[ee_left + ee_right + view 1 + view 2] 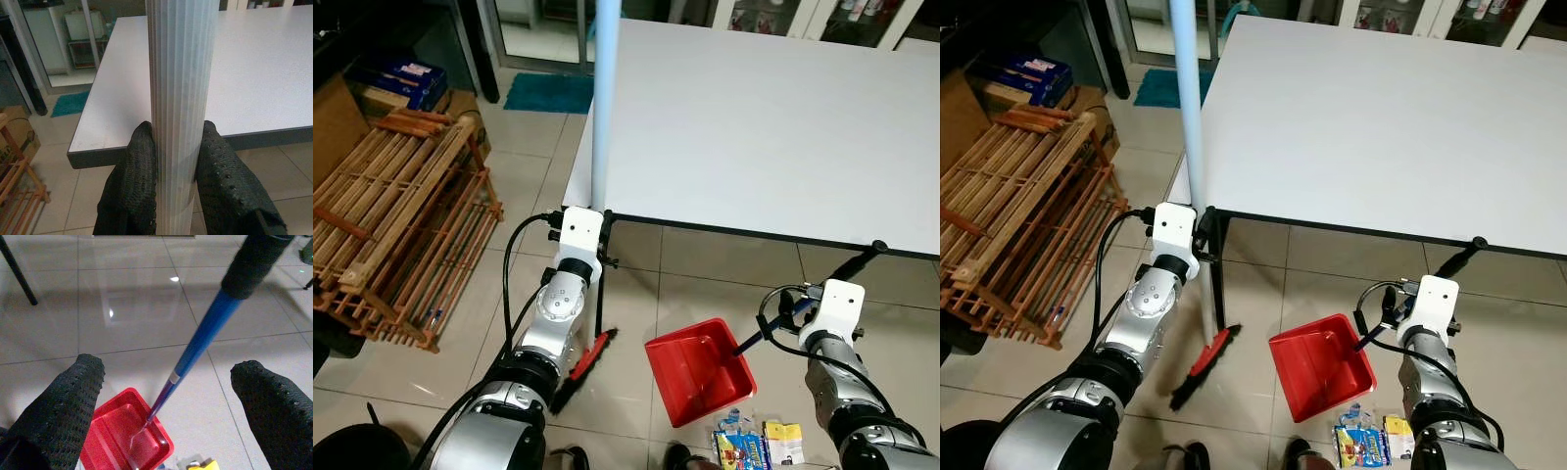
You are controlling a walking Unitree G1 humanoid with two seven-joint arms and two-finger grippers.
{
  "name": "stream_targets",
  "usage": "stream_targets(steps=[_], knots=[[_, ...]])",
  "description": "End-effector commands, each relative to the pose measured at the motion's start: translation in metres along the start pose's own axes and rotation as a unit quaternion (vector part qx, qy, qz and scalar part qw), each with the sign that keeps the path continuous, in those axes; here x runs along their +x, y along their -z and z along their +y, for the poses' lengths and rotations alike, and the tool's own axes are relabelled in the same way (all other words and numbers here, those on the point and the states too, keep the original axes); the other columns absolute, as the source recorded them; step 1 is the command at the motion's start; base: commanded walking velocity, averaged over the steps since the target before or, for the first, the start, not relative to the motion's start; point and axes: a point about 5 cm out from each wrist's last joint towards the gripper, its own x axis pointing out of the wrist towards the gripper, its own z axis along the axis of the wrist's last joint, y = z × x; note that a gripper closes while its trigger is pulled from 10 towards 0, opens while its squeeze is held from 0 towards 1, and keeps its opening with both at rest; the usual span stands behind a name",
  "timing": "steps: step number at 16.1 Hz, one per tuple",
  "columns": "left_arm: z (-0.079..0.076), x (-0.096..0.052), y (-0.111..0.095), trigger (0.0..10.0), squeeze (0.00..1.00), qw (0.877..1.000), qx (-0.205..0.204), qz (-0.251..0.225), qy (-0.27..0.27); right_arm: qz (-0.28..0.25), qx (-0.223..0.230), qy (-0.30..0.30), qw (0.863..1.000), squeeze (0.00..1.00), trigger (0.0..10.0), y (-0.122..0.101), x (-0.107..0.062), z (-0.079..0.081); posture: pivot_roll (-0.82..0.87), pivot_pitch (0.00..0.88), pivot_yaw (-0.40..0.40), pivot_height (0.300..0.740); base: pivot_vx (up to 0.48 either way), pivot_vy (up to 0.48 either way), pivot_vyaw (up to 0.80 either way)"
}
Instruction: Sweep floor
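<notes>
Broom handle [180, 98] clamped between left fingers [137, 181], dustpan handle [205, 333] between spread right fingers [68, 406]

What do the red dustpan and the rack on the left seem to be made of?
Dustpan: probably moulded plastic, glossy; its even red tray shows shine in the right wrist view. Rack: looks like unpainted wood or bamboo, matte, from its tan slats.
</notes>
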Motion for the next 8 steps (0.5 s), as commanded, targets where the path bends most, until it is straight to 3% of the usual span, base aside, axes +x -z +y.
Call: stream_targets(steps=[1,4,8], knots=[[-0.0025,0.0045,-0.0108,10.0,0.0,1.0,0.004,-0.022,0.002,-0.003,0.0,-0.005,1.0,0.0,10.0,0.0003,-0.0006,0.0,0.05,0.193,-0.025,0.74,0.0,0.0,0.0],[-0.0022,0.0047,-0.011,10.0,0.0,1.0,0.005,-0.023,0.001,-0.004,0.0,-0.009,1.0,0.0,10.0,0.0,-0.0004,0.0013,0.05,0.193,-0.026,0.74,0.0,0.0,0.0],[-0.0014,0.0048,-0.0114,10.0,0.0,1.0,0.006,-0.024,-0.001,-0.005,0.001,-0.013,1.0,0.0,10.0,-0.0005,-0.0003,0.0024,0.05,0.19,-0.025,0.74,0.0,-0.299,0.0]])
